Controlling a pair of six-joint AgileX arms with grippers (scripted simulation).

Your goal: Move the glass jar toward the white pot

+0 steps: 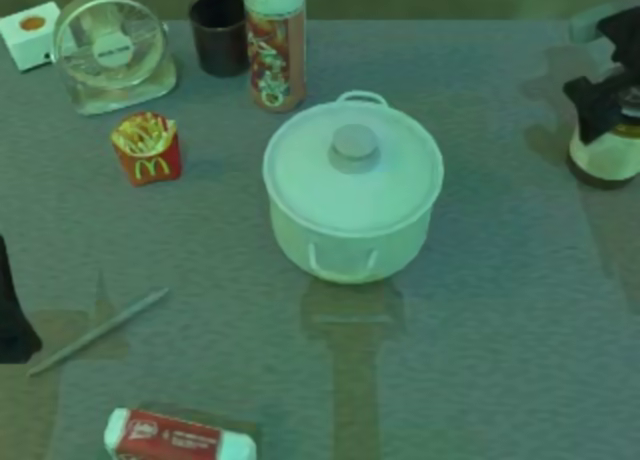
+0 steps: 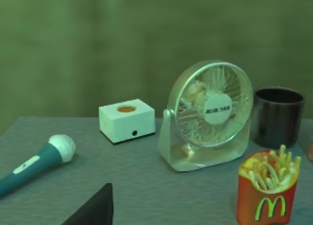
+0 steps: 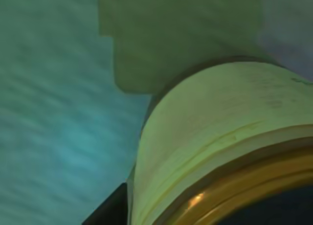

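The glass jar (image 1: 608, 156) stands at the table's far right edge, its white label and dark base showing. My right gripper (image 1: 603, 105) is over it from above, shut on it. In the right wrist view the jar (image 3: 220, 132) fills the picture with its amber band below the label, and one dark fingertip (image 3: 110, 213) lies flush against its side. The white pot (image 1: 310, 170), lidded with a grey knob, sits mid-table, well left of the jar. My left gripper (image 1: 10, 315) is parked at the left edge, open, one fingertip (image 2: 95, 210) in sight.
Along the back stand a white box (image 1: 30, 32), a desk fan (image 1: 110, 45), a dark cup (image 1: 218, 32) and a tall patterned can (image 1: 274, 45). A fries box (image 1: 148, 148), a thin grey stick (image 1: 98, 330) and a red-and-white packet (image 1: 180, 438) lie left and front. A microphone (image 2: 34, 161) lies near the fan.
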